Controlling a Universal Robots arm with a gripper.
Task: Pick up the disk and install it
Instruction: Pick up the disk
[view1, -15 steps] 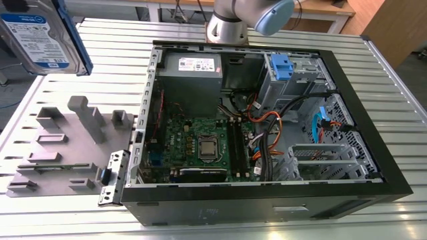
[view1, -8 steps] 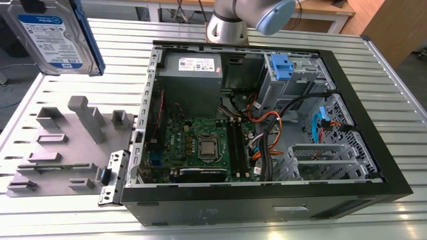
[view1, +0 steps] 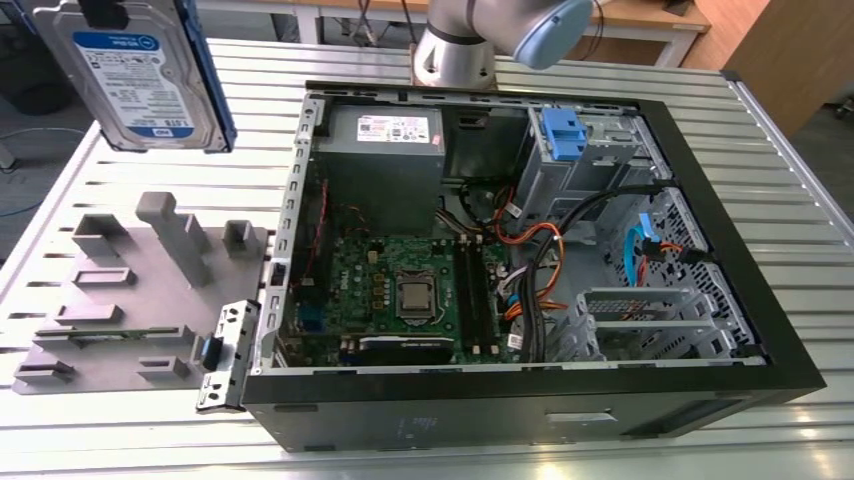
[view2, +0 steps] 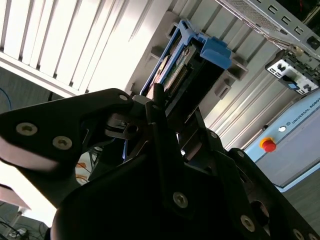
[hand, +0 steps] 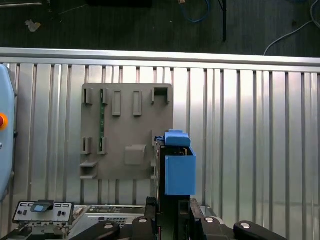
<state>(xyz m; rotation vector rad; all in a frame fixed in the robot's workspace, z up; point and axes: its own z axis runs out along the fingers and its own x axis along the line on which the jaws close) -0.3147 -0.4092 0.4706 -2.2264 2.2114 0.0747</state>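
The disk (view1: 134, 75), a silver hard drive with a white-and-blue label and a blue bracket round its edges, hangs upright in the air at the exterior view's upper left. It is well above the table and to the left of the open computer case (view1: 747, 260). My gripper (view1: 100, 14) is shut on its top end. The first wrist view looks down along the disk (hand: 179, 172) between my gripper (hand: 170, 207) fingers, beside the grey holder (hand: 127, 130) on the table below. In the second wrist view the disk's blue bracket (view2: 212, 50) sticks out past the black gripper (view2: 177, 107).
The case lies open with its motherboard (view1: 400, 290), power supply (view1: 387, 140), cables and a drive bay with a blue bracket (view1: 561, 135). The grey moulded holder (view1: 134, 290) lies left of the case on the slatted metal table (view1: 534, 60). The arm's base (view1: 461, 45) stands behind the case.
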